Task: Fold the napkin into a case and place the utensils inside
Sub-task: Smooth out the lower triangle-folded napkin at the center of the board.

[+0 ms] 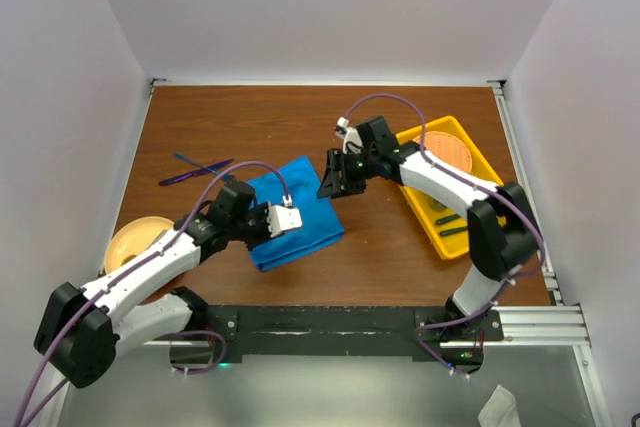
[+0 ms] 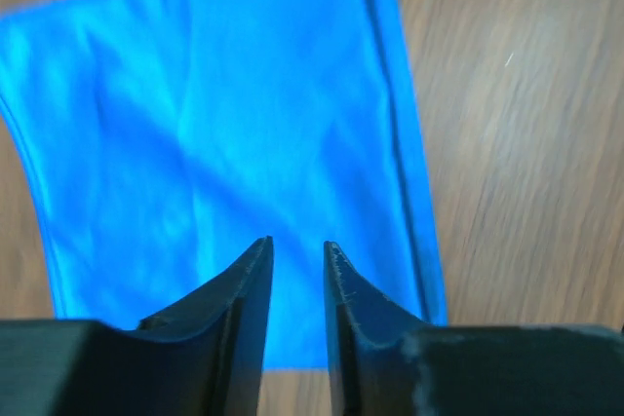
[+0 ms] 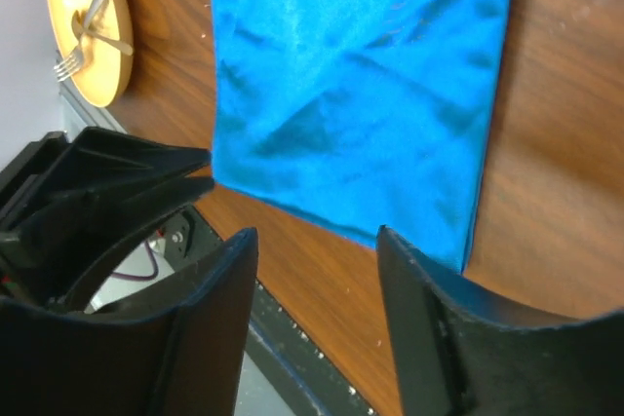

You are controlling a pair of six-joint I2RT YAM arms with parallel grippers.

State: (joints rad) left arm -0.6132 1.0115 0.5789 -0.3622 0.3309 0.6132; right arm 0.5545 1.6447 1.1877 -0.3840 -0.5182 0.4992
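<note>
Both tools are gaping empty, left gripper (image 2: 297, 245) narrowly, right gripper (image 3: 317, 236) widely; napkin (image 1: 295, 185) is lying lengthwise top-to-bottom mid-frame, table (image 1: 385, 247) bordering its right edge.

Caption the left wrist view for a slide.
Left tool, slightly open and empty, hovers over the blue napkin lying flat on the wooden table.

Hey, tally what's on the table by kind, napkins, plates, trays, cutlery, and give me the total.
Napkin: 1
Tray: 1
Plates: 2, yellow plate and round plate in the tray
Plastic utensils: 2, blue utensil and purple utensil
Metal cutlery on the yellow plate: 2
Total: 8, leaving out dark pieces in the tray, too small to identify.
</note>
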